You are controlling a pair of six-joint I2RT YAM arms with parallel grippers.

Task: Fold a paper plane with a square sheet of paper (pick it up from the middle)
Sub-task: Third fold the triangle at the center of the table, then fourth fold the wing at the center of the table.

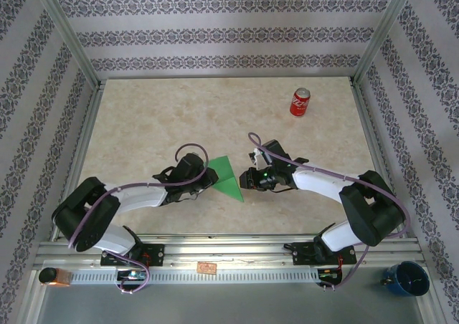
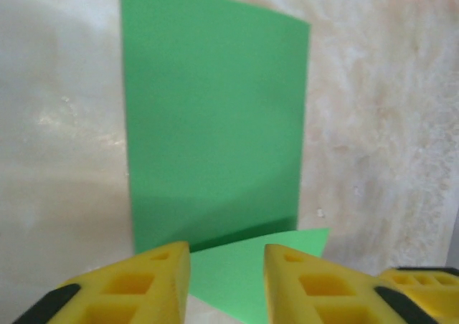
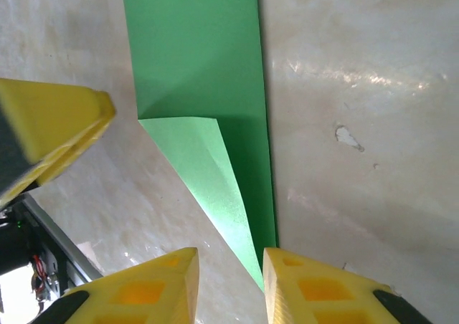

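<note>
The square sheet of paper (image 1: 228,177) is bright green and partly folded, lying on the marble tabletop between my two grippers. In the left wrist view the paper (image 2: 215,123) stretches away, with a folded flap reaching between the yellow fingers (image 2: 154,277). My left gripper (image 1: 209,178) (image 2: 226,270) is open at the sheet's left edge, a clear gap between its fingers. In the right wrist view the paper (image 3: 201,59) narrows to a point beside the right-hand finger (image 3: 315,288). My right gripper (image 1: 246,179) (image 3: 229,277) is open at that tip, gripping nothing.
A red soda can (image 1: 300,102) lies at the back right of the table. A blue mug (image 1: 409,279) stands off the table at the near right. The left gripper's yellow finger (image 3: 54,123) shows in the right wrist view. Metal rails (image 1: 229,249) border the table.
</note>
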